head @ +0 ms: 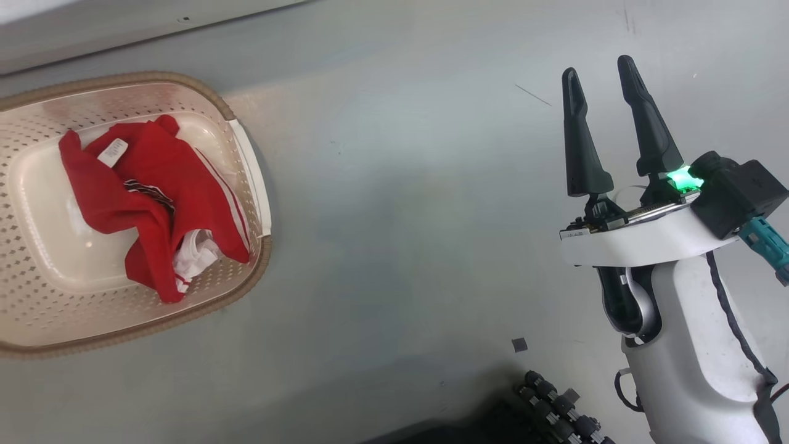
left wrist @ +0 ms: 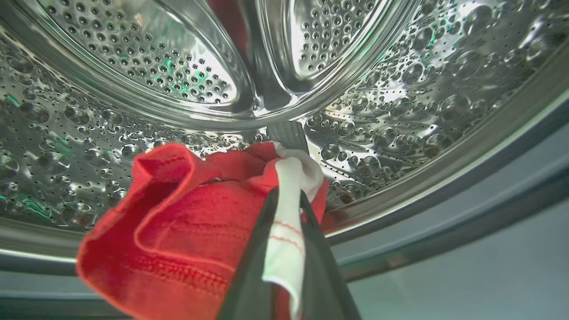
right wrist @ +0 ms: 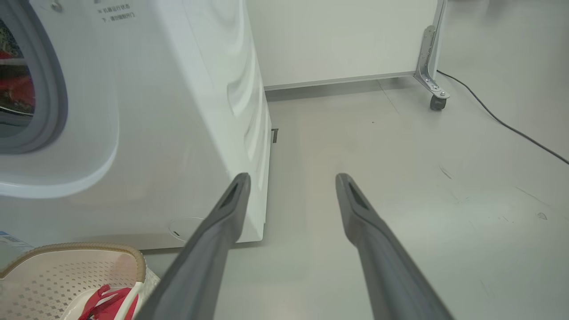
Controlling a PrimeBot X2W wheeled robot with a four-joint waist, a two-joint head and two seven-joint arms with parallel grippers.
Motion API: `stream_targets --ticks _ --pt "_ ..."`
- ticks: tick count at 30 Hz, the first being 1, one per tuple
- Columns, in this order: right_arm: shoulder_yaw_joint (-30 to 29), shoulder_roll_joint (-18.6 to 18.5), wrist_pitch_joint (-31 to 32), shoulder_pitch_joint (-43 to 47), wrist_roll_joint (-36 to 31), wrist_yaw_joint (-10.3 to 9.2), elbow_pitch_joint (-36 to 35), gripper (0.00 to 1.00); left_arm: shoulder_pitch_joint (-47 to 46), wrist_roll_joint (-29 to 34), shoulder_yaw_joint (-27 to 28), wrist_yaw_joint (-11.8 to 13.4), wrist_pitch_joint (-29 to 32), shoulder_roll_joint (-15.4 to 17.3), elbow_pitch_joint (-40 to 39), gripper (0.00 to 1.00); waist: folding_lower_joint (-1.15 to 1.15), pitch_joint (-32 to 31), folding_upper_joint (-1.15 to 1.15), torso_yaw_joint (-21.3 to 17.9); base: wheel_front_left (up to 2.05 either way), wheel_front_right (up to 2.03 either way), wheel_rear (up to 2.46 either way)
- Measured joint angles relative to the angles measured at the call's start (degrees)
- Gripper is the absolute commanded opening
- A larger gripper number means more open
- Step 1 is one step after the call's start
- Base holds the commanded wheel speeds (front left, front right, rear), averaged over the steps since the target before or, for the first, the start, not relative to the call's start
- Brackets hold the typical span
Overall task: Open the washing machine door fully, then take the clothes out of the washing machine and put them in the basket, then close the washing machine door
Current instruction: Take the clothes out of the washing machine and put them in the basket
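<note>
**A:** Left gripper (left wrist: 289, 194)?
**B:** Pinching the white trim of a red garment (left wrist: 186, 231), six o'clock, inside the washing machine (left wrist: 400, 89).
**A:** Right gripper (head: 598, 65)?
**B:** Spread wide above the floor (head: 400, 216), three o'clock. More red clothes (head: 154, 203) lie in the basket (head: 209, 92), nine o'clock.

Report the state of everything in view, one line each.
left gripper, shut on the red garment.
red garment, held at the mouth of the drum.
right gripper, open, empty, over the floor.
basket, upright on the floor, holding red clothes.
washing machine, opening uncovered, red showing inside.
</note>
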Motion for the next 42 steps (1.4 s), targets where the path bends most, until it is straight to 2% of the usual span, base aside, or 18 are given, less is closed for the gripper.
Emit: stream_targets --ticks 6,21,26,33,42 --pt "-0.8 0.0 0.0 0.4 -1.6 0.00 0.5 1.00 3.8 -1.2 1.0 0.4 -7.1 -2.6 -1.3 0.00 0.00 -2.4 0.00 1.5 0.00 0.00 0.00" --pt "-3.8 -0.1 0.0 5.3 -5.7 0.00 1.8 1.00 18.3 -5.1 2.3 0.5 -28.1 -11.4 -3.3 0.00 0.00 -11.8 0.00 6.5 0.00 0.00 0.00" --pt "-4.2 -0.1 0.0 7.2 -6.8 0.00 2.4 1.00 23.2 -5.5 2.2 0.5 -33.4 -12.9 -3.6 0.00 0.00 -15.2 0.00 7.9 0.00 0.00 0.00" --pt "-4.9 -0.1 0.0 9.1 -7.3 0.00 3.0 1.00 28.5 -5.6 1.9 0.5 -39.1 -14.7 -4.9 0.00 0.00 -20.1 0.00 9.7 0.00 0.00 0.00" --pt "-4.7 -0.1 0.0 13.0 -7.3 0.00 4.3 1.00 32.9 -5.6 0.9 0.5 -39.6 -15.1 -8.0 0.00 0.00 -26.1 0.00 11.8 0.00 0.00 0.00"
